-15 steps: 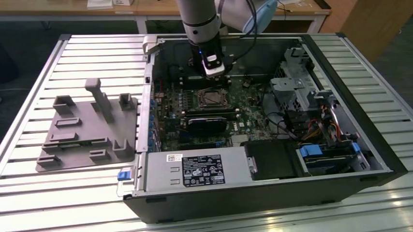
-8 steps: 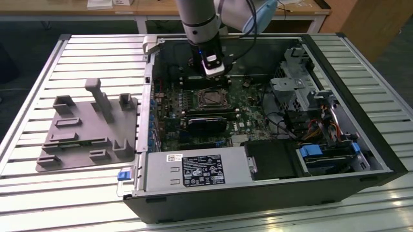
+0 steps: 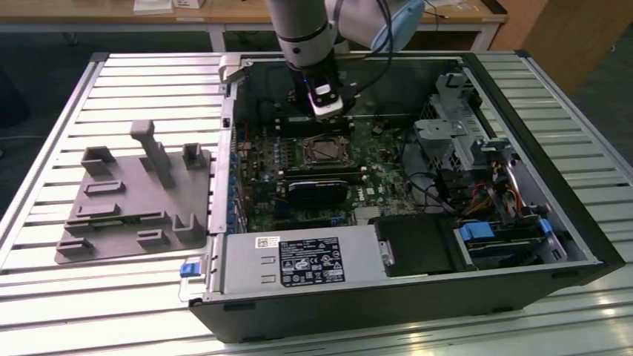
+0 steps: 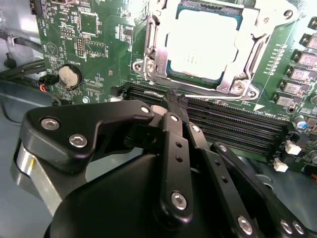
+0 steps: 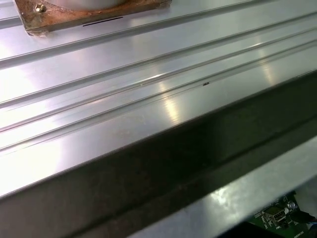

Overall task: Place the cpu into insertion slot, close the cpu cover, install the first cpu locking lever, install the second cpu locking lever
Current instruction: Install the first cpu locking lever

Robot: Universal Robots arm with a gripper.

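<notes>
The cpu (image 4: pixel 200 42) lies in the insertion slot (image 3: pixel 324 150), its silver face showing through the window of the cpu cover (image 4: pixel 250 54), which lies flat over it. A thin wire locking lever (image 4: pixel 225 100) runs along the cover's edge beside the memory slots. My gripper (image 4: pixel 174 101) has its black fingers pressed together with nothing between them, the tips just off the cover's edge, close to that lever's end. In the exterior view the gripper (image 3: pixel 330 115) hangs inside the case, just behind the slot.
The open computer case (image 3: pixel 554 222) lies on a slatted metal table (image 5: pixel 124 64). Black memory slots (image 4: pixel 237 124) run beside the slot. A power supply (image 3: pixel 302 263) sits at the front and cables (image 3: pixel 485 193) on the exterior view's right. A grey fixture (image 3: pixel 133 200) stands on its left.
</notes>
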